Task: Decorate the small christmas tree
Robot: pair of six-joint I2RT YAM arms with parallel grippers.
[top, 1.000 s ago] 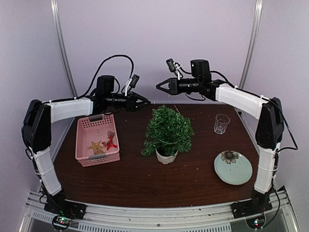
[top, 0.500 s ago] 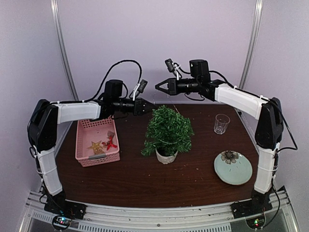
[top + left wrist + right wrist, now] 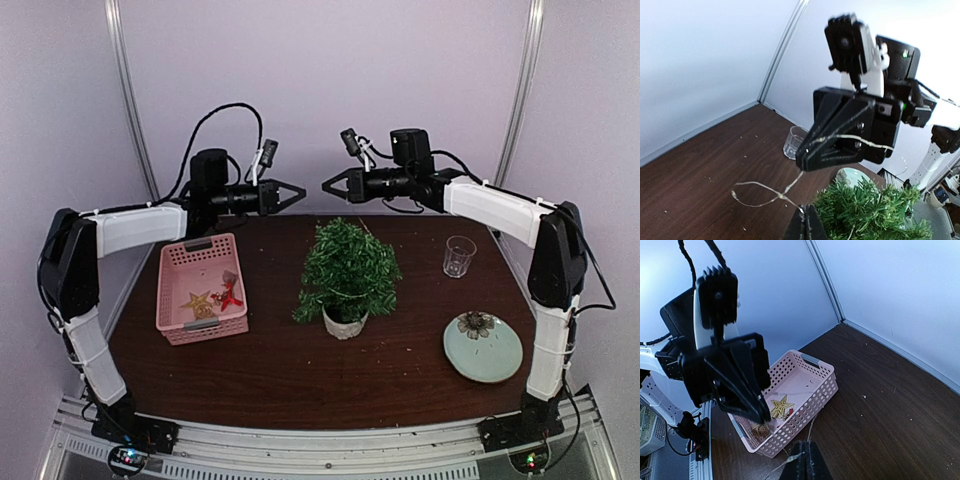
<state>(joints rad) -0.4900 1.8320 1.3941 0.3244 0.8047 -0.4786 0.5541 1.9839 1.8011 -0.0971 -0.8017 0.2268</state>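
The small christmas tree (image 3: pixel 350 268) stands mid-table in its white pot (image 3: pixel 345 322); its top shows in the left wrist view (image 3: pixel 870 210). Both grippers hover above and behind it, tips facing each other a small gap apart. My left gripper (image 3: pixel 300 187) (image 3: pixel 805 212) is shut on one end of a thin pale wire string (image 3: pixel 757 192). The string loops and runs up to my right gripper (image 3: pixel 325 185) (image 3: pixel 805 449), which is shut on it too; a short strand (image 3: pixel 812 427) shows at its tips.
A pink basket (image 3: pixel 200 288) at the left holds a gold star (image 3: pixel 781 406) and a red ornament (image 3: pixel 231 295). A clear glass (image 3: pixel 459 255) stands at the right, and a pale green plate (image 3: pixel 483 346) lies nearer the front right.
My left gripper has shut on the wire string, then risen and pulled back a little to the left. The right gripper has hardly moved.
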